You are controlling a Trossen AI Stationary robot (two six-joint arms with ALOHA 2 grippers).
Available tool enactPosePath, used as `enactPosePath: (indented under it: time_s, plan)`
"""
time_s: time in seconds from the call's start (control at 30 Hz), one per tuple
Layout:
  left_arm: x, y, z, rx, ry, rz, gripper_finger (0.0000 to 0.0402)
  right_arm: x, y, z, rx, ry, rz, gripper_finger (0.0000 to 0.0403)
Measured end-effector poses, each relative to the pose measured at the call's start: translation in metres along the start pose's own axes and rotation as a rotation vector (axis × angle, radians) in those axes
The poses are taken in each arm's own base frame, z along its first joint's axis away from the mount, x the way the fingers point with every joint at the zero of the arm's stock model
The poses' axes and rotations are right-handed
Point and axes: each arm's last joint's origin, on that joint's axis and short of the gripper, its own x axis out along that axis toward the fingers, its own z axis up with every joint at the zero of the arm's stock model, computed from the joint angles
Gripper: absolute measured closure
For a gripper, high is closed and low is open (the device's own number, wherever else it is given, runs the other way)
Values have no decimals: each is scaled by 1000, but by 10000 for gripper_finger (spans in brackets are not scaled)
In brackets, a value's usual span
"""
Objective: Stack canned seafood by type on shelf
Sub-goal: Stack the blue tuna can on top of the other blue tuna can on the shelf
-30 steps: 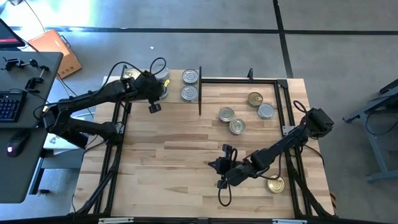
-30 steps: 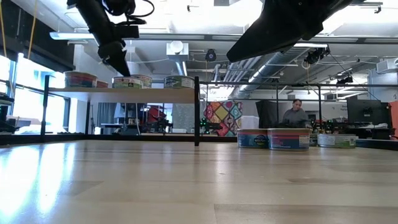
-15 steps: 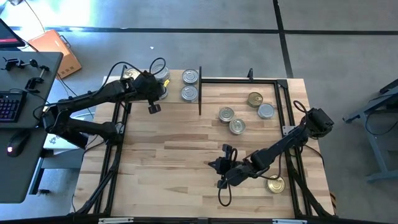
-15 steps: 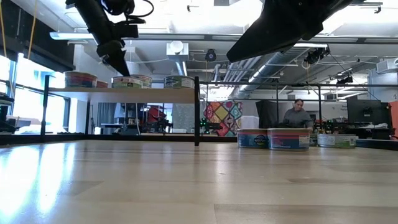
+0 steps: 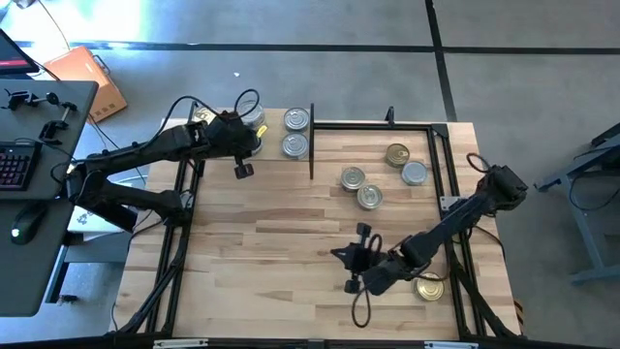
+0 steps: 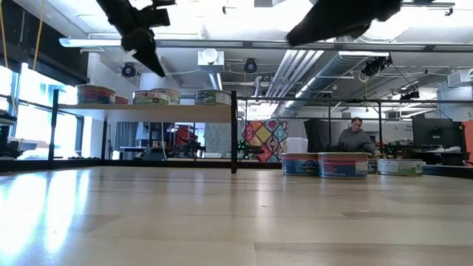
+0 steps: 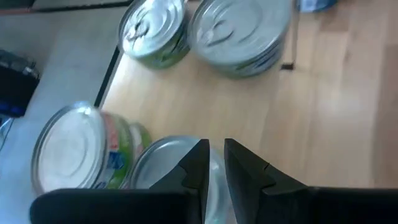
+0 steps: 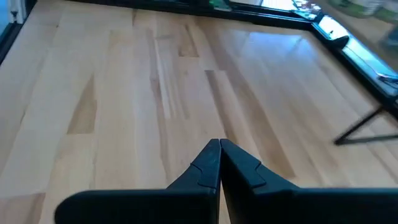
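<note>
- Left wrist view: the left pincer (image 7: pixel 212 163) is hovering nearly closed, empty, just above tins (image 7: pixel 153 27) on the shelf (image 7: pixel 186 93).
- The right pincer (image 8: pixel 219 163) is hanging pressed together over the bare desk (image 8: pixel 124 93).

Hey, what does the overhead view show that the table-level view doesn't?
Only the high view shows the ring-pull lids, the gold-topped tin beside the right end effector, and the left end effector at the shelf edge. Only the low view shows the tins' coloured side labels, the shelf's raised height and a seated person beyond. Both show tins on the shelf and loose tins on the table.
</note>
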Motion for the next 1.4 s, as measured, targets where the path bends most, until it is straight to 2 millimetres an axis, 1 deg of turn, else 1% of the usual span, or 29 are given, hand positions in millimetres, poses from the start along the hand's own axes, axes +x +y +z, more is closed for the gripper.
enactPosePath:
  time_s: [0.13,0.27,0.37,0.47,0.57,0.63,0.73,0.83,0.93,1.03,1.17,1.23,1.33,1.4]
  plan:
    - [-5,-15,7,32,-35,-42,362,-24,-5,-2,-14,32,-25,403]
    - [-13,-36,14,47,-84,-102,365,-42,-13,-12,0,118,-62,403]
    - [-19,-55,23,42,-193,-143,372,-48,-20,-22,23,179,-132,402]
    - [-18,-80,28,66,-334,-218,380,-52,-29,-32,43,261,-195,395]
    - [-12,-106,28,83,-482,-324,388,-55,-34,-38,57,335,-225,375]
    - [-7,-123,24,98,-551,-382,392,-56,-37,-41,52,386,-231,354]
    - [1,-147,17,116,-628,-436,395,-52,-41,-45,1,407,-228,318]
    - [6,-167,13,129,-672,-476,397,-45,-51,-57,-52,436,-237,282]
    - [12,-188,9,134,-685,-512,397,-33,-66,-76,-98,469,-246,254]
    - [16,-205,9,165,-696,-537,397,-19,-83,-90,-127,430,-221,236]
    - [24,-222,11,234,-767,-525,397,-1,-106,-104,-195,368,-205,232]
    - [27,-226,15,252,-803,-509,397,7,-115,-110,-245,351,-177,237]
    - [33,-229,15,255,-810,-499,397,17,-126,-116,-294,324,-131,254]
    - [36,-229,14,260,-793,-497,397,22,-133,-120,-288,321,-111,272]
